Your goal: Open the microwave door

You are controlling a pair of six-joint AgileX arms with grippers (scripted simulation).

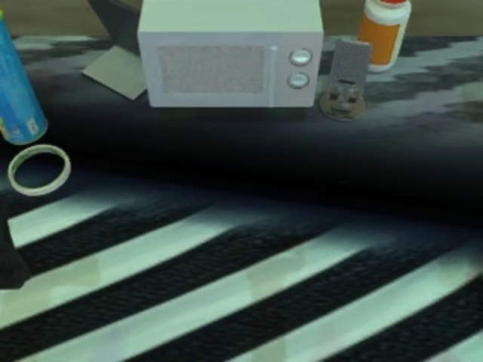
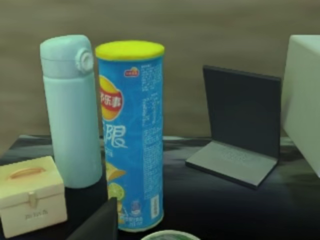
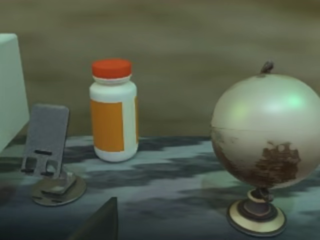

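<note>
While the microwave door point(image 1: 213, 69) sits closed, no pincer is near; I cannot tell either's state; next comes reaching its edge.

The top view's edge is cutting off the microwave point(image 1: 230, 53), the blue can point(image 1: 16, 90) and the orange bottle point(image 1: 383, 30). The microwave is hiding a small part of the laptop point(image 1: 117, 69).

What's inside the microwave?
Nobody can tell yet. The microwave has its door shut, and the grey speckled mesh window shows nothing behind it. Only the outside shows: the white case and two round silver knobs.
</note>
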